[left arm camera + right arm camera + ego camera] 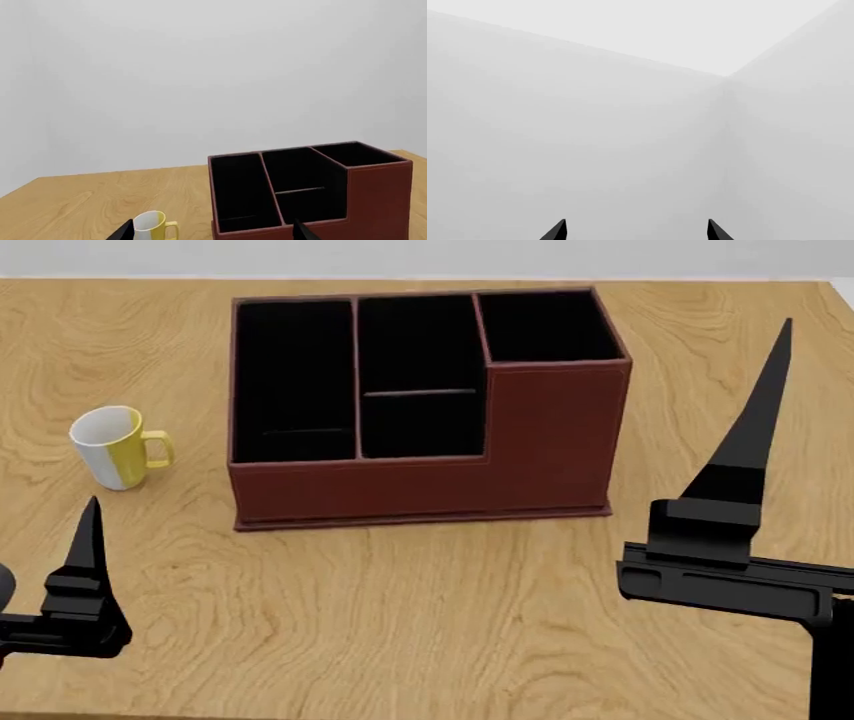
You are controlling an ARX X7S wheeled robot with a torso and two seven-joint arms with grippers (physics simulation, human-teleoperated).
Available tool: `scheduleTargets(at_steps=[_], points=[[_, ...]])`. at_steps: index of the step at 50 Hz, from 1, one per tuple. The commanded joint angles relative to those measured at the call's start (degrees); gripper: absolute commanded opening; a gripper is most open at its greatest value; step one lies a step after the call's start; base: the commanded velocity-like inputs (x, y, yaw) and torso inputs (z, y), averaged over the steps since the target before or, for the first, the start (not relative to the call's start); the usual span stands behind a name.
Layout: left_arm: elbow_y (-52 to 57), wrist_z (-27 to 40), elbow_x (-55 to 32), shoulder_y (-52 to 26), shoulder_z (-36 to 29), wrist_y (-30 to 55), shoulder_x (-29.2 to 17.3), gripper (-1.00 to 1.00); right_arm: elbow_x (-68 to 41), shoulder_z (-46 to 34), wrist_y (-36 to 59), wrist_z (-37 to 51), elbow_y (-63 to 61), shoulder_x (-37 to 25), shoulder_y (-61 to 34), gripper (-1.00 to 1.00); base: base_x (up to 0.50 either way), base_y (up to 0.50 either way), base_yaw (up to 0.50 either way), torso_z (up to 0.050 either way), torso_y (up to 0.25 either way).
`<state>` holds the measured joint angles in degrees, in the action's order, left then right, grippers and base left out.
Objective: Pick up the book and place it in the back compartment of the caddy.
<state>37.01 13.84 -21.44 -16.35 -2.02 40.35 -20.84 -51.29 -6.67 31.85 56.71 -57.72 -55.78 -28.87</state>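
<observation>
The book appears in no view. Both the left gripper (pixel 210 231) and the right gripper (pixel 636 230) hang spread and empty at the table's (pixel 400 620) near edge, facing the caddy (pixel 424 405).

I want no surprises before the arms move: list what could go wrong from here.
1. The book shows in no view, and both the left fingers and the right fingers are open and empty, so searching comes first.
2. The right wrist camera sees only bare wall, giving no close view of the caddy.
3. The mug stands near the caddy's left side; a left-arm sweep might knock it.
</observation>
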Motion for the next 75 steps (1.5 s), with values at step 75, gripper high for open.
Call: scheduleTargets(at_steps=[75], points=[[-0.9,0.9,-0.7,0.9,-0.1,-4.0,-0.8,1.0,0.0,-1.0,-5.1,1.7,0.2,-2.4,1.8,1.0,0.39,0.06,0.0,0.0,0.002]])
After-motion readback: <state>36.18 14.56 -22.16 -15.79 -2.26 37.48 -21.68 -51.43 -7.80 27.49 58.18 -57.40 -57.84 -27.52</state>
